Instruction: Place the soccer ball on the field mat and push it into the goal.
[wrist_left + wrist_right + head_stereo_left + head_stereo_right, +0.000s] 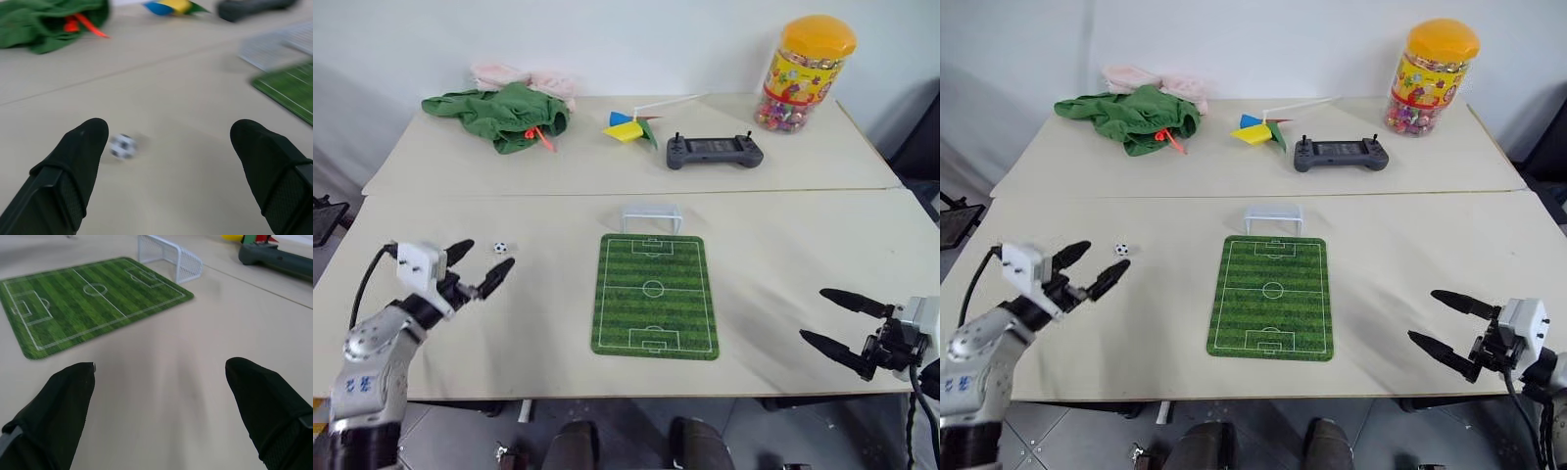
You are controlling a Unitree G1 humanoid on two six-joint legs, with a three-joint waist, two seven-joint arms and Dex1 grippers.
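Observation:
The tiny black-and-white soccer ball lies on the table to the left of the field mat, a green rectangle with white pitch lines. At the mat's far short edge stands the small white goal. My left gripper hovers open just before the ball, which shows a little ahead of its fingers, close to one fingertip, in the left wrist view. Open as well, my right gripper stands near the table's front right edge, pointing toward the mat and goal.
On the far table lie a green cloth bundle, a coloured paper pinwheel, a dark handheld controller and a candy jar with an orange lid. A seam runs between the two tables.

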